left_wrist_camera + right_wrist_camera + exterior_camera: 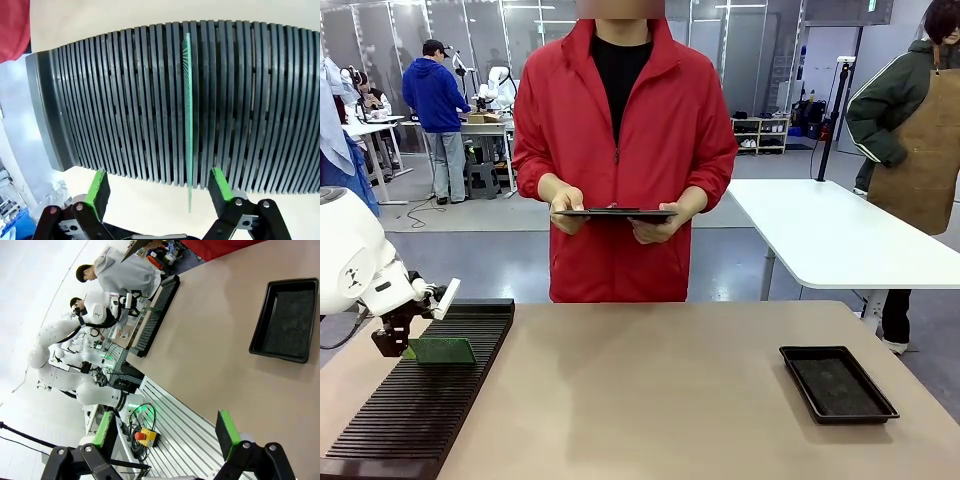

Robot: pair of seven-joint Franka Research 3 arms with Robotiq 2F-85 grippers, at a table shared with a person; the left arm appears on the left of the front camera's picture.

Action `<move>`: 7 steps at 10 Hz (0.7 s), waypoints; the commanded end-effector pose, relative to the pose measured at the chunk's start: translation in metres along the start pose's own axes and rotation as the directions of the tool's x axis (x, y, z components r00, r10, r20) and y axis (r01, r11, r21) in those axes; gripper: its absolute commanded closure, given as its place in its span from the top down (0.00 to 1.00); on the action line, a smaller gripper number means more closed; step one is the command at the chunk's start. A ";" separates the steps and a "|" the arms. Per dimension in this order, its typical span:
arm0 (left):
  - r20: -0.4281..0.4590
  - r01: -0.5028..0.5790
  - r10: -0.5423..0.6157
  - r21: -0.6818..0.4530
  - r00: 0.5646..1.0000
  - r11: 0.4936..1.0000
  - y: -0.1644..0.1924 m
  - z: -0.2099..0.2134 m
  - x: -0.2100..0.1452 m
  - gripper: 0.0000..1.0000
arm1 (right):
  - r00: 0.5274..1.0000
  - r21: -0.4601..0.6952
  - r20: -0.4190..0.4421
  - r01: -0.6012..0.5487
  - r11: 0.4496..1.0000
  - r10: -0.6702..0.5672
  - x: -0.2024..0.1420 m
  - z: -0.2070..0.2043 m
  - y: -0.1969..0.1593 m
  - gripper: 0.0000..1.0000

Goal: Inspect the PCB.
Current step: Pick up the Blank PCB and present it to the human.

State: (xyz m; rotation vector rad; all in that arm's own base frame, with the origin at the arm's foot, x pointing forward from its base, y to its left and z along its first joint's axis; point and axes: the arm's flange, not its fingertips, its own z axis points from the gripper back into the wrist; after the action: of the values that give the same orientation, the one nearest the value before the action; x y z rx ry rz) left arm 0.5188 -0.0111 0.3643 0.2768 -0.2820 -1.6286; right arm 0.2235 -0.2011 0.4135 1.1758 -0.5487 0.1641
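A: How is the left gripper (159,176) being held?

B: It is being held wide open over the slotted rack (100,100). The circuit board (188,125) is standing on edge in one slot between the pads, nearer one of them and seemingly touched by neither. The right gripper (166,421) is also being held wide, with nothing between its fingers.

A: How is the circuit board being judged to handle?

B: As light, thin, fairly stiff and easily scratched. Its free top edge is being judged the best place to pinch, followed by a straight lift.

A: And farther off?

B: A black tray (837,385) is lying on the table (670,400); a tablet (616,213) is being held by a person.
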 end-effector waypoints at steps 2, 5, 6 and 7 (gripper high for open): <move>-0.048 -0.004 0.002 -0.038 0.999 0.999 0.007 -0.004 0.004 0.41 | 1.000 0.008 0.010 -0.021 1.000 0.021 0.001 0.001 0.000 1.00; -0.064 0.010 -0.014 -0.054 0.998 0.998 0.007 -0.007 0.008 0.00 | 1.000 0.008 0.010 -0.021 1.000 0.021 0.001 0.001 0.000 1.00; -0.061 0.011 -0.014 -0.057 0.998 0.998 0.006 -0.007 0.008 0.00 | 1.000 0.008 0.010 -0.021 1.000 0.021 0.001 0.001 0.000 1.00; -0.051 0.012 -0.015 -0.064 0.999 0.998 0.005 -0.006 0.008 0.04 | 1.000 0.008 0.010 -0.021 1.000 0.021 0.001 0.001 0.000 1.00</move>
State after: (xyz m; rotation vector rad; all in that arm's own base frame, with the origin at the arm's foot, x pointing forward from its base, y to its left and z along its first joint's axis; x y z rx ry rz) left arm 0.5200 -0.0202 0.3552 0.2892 -0.2132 -1.6436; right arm 0.2235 -0.2010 0.4136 1.1758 -0.5491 0.1646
